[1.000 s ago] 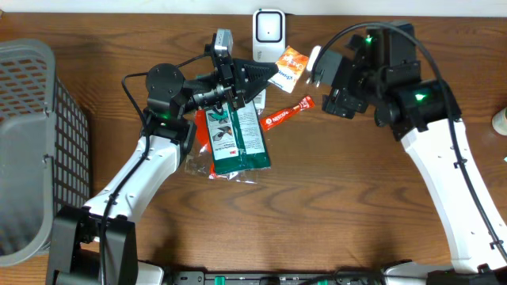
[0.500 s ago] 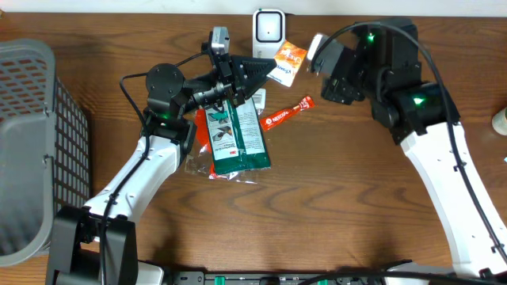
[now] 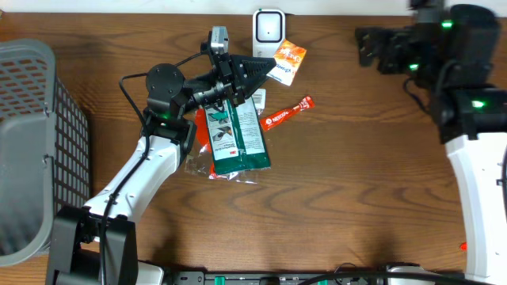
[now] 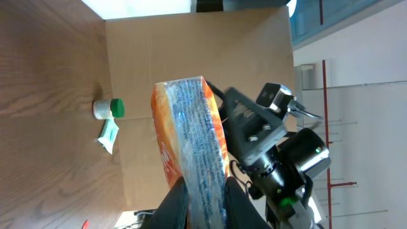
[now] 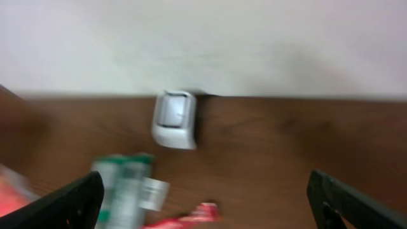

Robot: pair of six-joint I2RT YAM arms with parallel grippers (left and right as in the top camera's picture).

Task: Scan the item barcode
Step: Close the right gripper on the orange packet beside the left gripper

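change: right gripper [image 3: 371,49] has swung from just right of the scanner [image 3: 268,30] to well right of it. this leaves the scan to the left side.
left gripper [image 3: 266,73]: clenched on the orange packet [image 3: 287,62], held just below-right of the scanner; barcode likely not yet presented.
right gripper: spread wide, empty, touching nothing.
green pack [image 3: 234,134]: below-left of scanner, lying flat.

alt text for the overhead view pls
The left hand holds an orange packet beside the white scanner at the far edge of the table. The right hand is open and empty, off to the right; a green packet lies below the left arm.
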